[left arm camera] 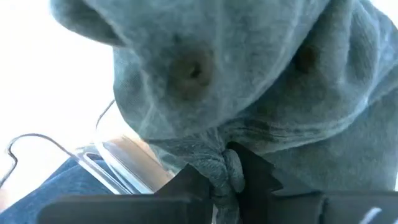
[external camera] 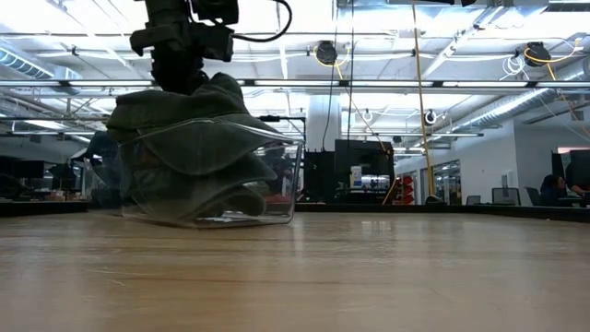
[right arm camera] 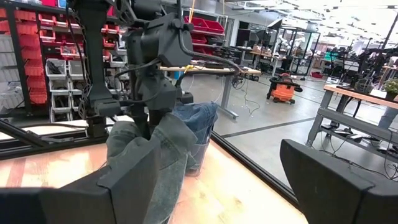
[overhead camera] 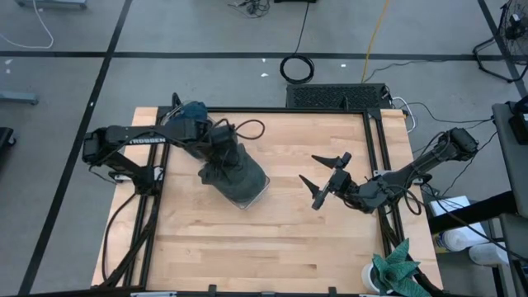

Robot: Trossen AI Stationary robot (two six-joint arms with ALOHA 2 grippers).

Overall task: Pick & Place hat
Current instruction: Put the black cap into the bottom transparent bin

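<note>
Grey-green fabric hat point(overhead camera: 229, 167) lies draped in and over a clear plastic bin point(overhead camera: 256, 191), left of centre in the overhead picture, with the left gripper point(overhead camera: 219, 140) pinching a gathered fold of it.

Soft, limp cloth with stitched eyelets spills over the bin's near rim, though much of it is inside. The left wrist picture shows the dark fingers point(left arm camera: 186, 183) clenched on a bunched fold. Likely risks: on release the hat may slump out over the rim; the fold may snag and lift as the arm rises; the light, thin-walled bin may slide or tip on the smooth pale wooden table point(overhead camera: 247, 256). At centre right, well apart, the right gripper point(overhead camera: 327, 181) waits, spread wide and empty.
</note>
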